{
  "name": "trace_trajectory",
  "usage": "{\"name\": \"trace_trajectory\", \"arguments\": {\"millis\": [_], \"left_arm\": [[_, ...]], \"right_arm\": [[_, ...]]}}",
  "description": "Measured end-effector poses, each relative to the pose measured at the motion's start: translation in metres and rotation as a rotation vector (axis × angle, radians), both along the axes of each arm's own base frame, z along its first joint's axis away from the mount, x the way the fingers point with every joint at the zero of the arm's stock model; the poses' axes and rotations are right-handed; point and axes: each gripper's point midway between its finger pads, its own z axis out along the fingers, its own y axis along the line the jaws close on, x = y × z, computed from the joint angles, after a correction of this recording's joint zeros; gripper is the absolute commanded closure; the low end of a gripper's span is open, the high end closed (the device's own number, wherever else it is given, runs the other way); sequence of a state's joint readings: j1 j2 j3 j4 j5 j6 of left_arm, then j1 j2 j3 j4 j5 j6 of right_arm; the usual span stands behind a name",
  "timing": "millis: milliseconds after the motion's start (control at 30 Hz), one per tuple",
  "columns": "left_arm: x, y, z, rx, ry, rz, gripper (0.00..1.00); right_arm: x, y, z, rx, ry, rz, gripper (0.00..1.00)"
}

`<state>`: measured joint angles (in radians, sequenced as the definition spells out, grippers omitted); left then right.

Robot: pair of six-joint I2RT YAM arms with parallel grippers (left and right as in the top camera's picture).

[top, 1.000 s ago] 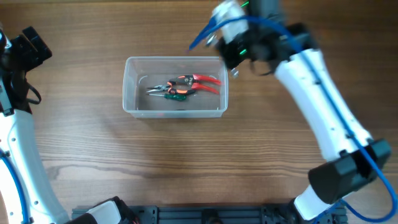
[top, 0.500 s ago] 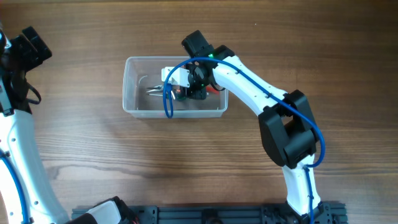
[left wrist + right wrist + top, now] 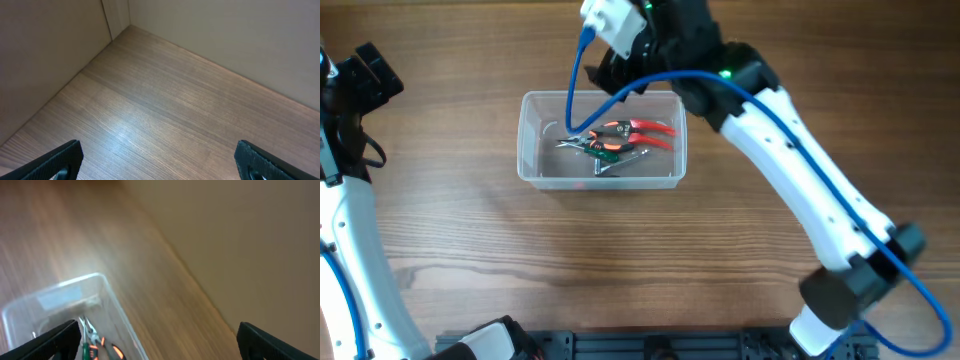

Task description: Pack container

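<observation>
tabletop (image 3: 470,250), right arm (image 3: 790,170) outstretched over container (image 3: 527,140)

The clear rectangular plastic tub (image 3: 603,181) looks smooth. Under it, the brown wooden table (image 3: 470,250) shows fine grain. Inside it, red-handled pliers (image 3: 638,128) have grey metal tips.

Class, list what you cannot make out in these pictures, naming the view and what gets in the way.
- Overhead: the tools in the clear plastic rectangular container overlap and are too small to count or name, apart from the red-handled pliers.
- Right wrist: motion blur smears the container, and the bottom edge cuts it off.
- Wrist views: the left gripper and right gripper show only fingertips, cut off by the bottom edge.
</observation>
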<state>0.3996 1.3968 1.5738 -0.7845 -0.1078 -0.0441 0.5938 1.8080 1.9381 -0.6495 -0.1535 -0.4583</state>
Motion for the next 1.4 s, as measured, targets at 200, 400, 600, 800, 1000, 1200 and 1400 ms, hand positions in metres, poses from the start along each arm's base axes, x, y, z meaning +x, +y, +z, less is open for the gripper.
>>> {"name": "trace_trajectory", "arguments": {"millis": [200, 400, 600, 800, 1000, 1200, 1400], "left_arm": [[0.0, 0.0, 0.0, 0.0, 0.0, 0.0, 0.0], [0.0, 0.0, 0.0, 0.0, 0.0, 0.0, 0.0], [0.0, 0.0, 0.0, 0.0, 0.0, 0.0, 0.0], [0.0, 0.0, 0.0, 0.0, 0.0, 0.0, 0.0], [0.0, 0.0, 0.0, 0.0, 0.001, 0.0, 0.0], [0.0, 0.0, 0.0, 0.0, 0.001, 0.0, 0.0], [0.0, 0.0, 0.0, 0.0, -0.001, 0.0, 0.0]], "right_arm": [[-0.045, -0.05, 0.094, 0.076, -0.151, -0.096, 0.0], [-0.04, -0.143, 0.134, 0.212, -0.15, -0.382, 0.0], [-0.064, -0.197, 0.134, 0.099, -0.159, -0.386, 0.0], [-0.112, -0.254, 0.138, 0.17, -0.13, -0.504, 0.0], [-0.163, -0.286, 0.111, 0.191, -0.278, -0.567, 0.0], [-0.177, -0.287, -0.025, 0.169, -0.326, -0.54, 0.0], [-0.187, -0.281, -0.12, 0.326, -0.471, -0.514, 0.0]]}}
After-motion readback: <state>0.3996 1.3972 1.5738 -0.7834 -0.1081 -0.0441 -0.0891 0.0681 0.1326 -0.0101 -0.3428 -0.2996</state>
